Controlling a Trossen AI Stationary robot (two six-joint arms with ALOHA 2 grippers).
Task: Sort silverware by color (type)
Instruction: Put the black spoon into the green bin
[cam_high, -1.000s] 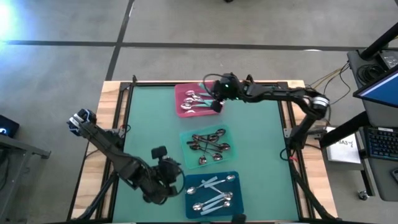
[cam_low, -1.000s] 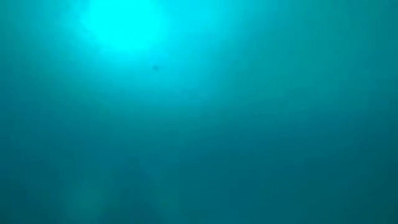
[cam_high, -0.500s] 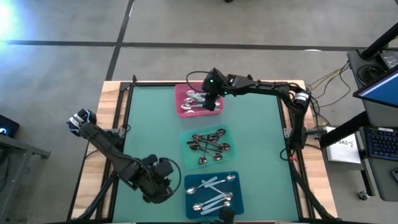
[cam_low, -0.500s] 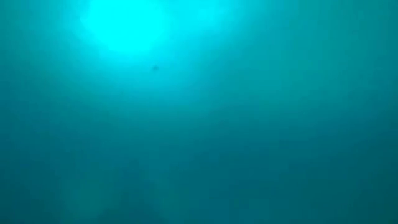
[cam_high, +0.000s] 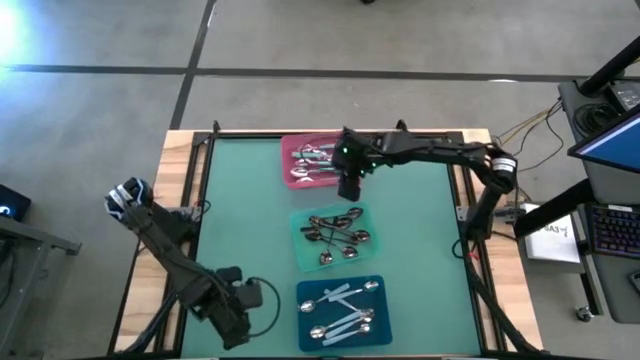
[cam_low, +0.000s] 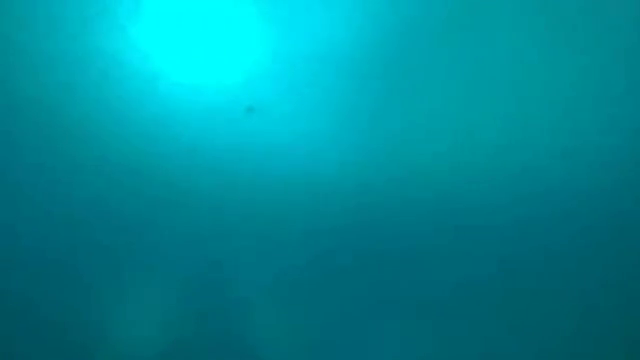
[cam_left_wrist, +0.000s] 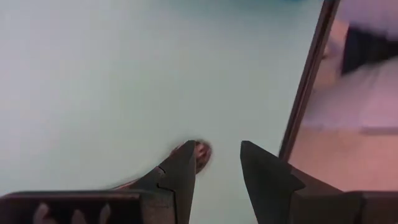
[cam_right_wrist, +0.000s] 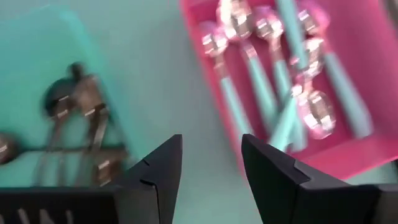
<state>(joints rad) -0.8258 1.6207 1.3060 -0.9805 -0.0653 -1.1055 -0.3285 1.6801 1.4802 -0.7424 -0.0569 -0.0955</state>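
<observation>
Most of the silverware lies sorted in three trays. Teal-handled spoons (cam_right_wrist: 273, 87) are in the pink tray (cam_high: 292, 150) at the far side. Dark spoons (cam_high: 335, 232) are in the mint tray (cam_high: 300, 255), and pale-blue spoons (cam_high: 345, 305) in the blue tray (cam_high: 305, 330). My right gripper (cam_high: 349, 187) (cam_right_wrist: 211, 143) hangs open over the pink tray's near edge, between the pink and mint trays. My left gripper (cam_high: 243, 302) (cam_left_wrist: 217, 149) stands open over mat where a dark spoon lies, at the near left. The spoon's small shiny bowl shows beside one of the fingers. The low view shows only haze.
The green mat (cam_high: 240, 200) lies mostly free left of the trays. A dark frame rail (cam_left_wrist: 308, 81) and the wooden table edge (cam_left_wrist: 323, 162) run close beside my left gripper. A desk with a keyboard (cam_high: 610, 230) stands off the table's right side.
My right gripper has swung over the pink tray toward the table's left, then come back toward the near edge to the tray's near rim. My left gripper has drawn away from the blue tray toward the table's near left corner.
</observation>
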